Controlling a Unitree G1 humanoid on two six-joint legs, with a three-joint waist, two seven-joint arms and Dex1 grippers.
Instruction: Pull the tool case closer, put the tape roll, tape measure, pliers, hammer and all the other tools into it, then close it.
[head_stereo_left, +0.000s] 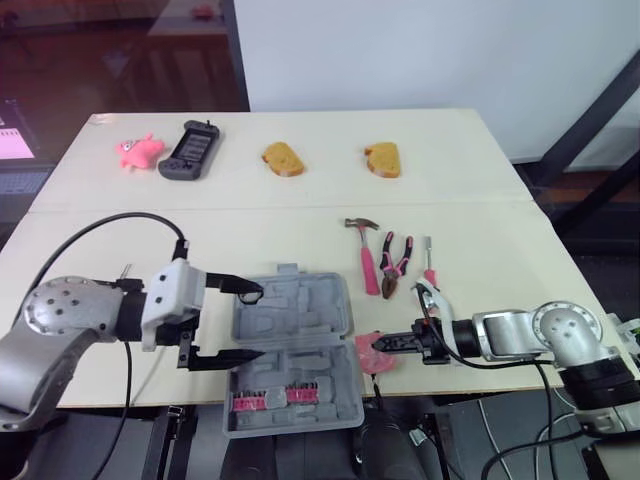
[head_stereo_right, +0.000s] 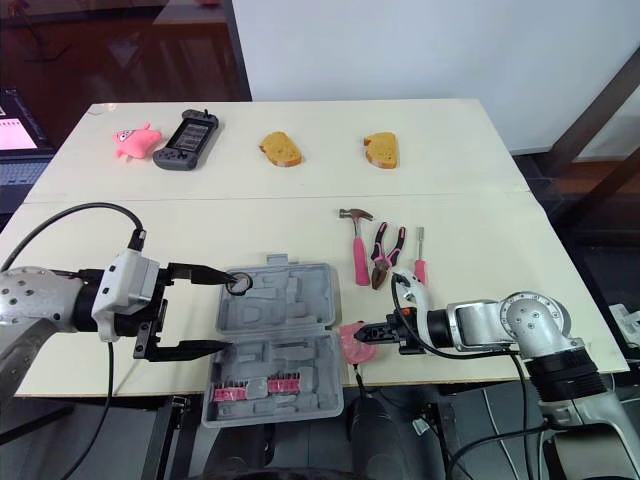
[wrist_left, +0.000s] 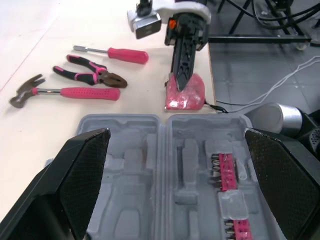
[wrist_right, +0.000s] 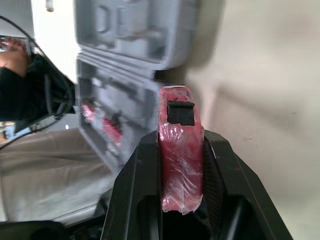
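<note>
The packing step is in hand, and I judge it is the turn of the tape measure. The grey plastic tool case (head_stereo_left: 300, 310) lies open at the near edge of the pale wooden table (head_stereo_left: 500, 230). Its near half, with the rows of pink bits (head_stereo_left: 270, 402), seems to hang over that edge.

The right gripper (head_stereo_left: 392, 344) is clamped on the red tape measure wrapped in clear film (wrist_left: 186, 92). The tape measure rests on the table just beside the right wall of the case. The left gripper (head_stereo_left: 250, 322) is spread wide at the left side of the case and holds nothing.

The next move, I think, calls for opening the right gripper and leaving the tape measure on the table beside the case. The left gripper could steady the case, as a push on the overhanging half may tip it.

Behind the right gripper wait the pink-handled hammer (head_stereo_left: 368, 262), the pink-and-black pliers (head_stereo_left: 394, 262) and the pink-handled screwdriver (head_stereo_left: 430, 268), near each other. Nothing blocks the way to the case.

Far back lie a pink soft toy (head_stereo_left: 138, 150), a black game controller (head_stereo_left: 190, 150) and two slices of toast (head_stereo_left: 283, 158), well apart from the work.
</note>
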